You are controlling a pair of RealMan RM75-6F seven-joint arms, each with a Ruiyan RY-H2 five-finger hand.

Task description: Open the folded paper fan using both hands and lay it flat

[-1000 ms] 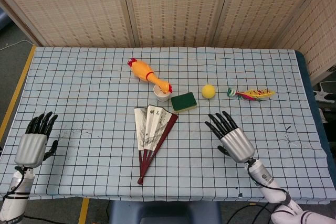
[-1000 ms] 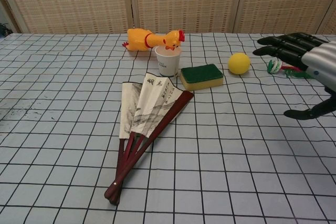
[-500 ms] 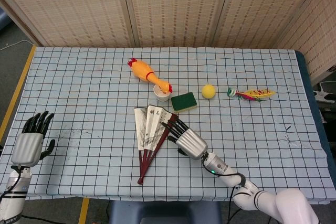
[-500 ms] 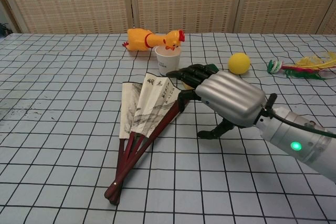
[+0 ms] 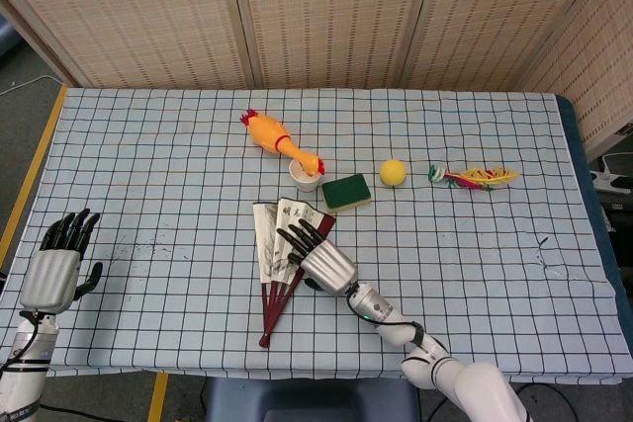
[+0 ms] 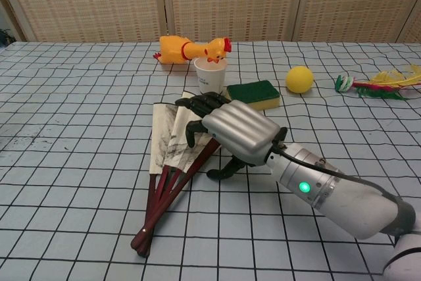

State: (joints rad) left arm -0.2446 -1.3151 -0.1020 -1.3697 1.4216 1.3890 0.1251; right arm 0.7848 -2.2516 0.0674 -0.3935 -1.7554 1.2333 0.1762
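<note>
A partly spread paper fan (image 5: 275,244) (image 6: 166,141) lies mid-table, dark red ribs meeting at a pivot near the front edge. My right hand (image 5: 318,258) (image 6: 231,129) hovers over the fan's right side with its fingers spread, covering the right outer rib; whether it touches the paper I cannot tell. It holds nothing. My left hand (image 5: 56,262) stays at the table's front left corner, fingers apart and empty, far from the fan. The chest view does not show it.
Behind the fan stand a white cup (image 5: 306,176) (image 6: 210,75), a yellow rubber chicken (image 5: 277,139) (image 6: 191,49) and a green sponge (image 5: 346,191) (image 6: 252,94). A yellow ball (image 5: 394,172) (image 6: 299,79) and a feather toy (image 5: 473,177) (image 6: 375,85) lie further right. A checkered cloth (image 5: 148,165) covers the table.
My right hand has swept left from the table's right side and now sits over the fan's right part. The left hand stayed where it was. The fan has not moved.
</note>
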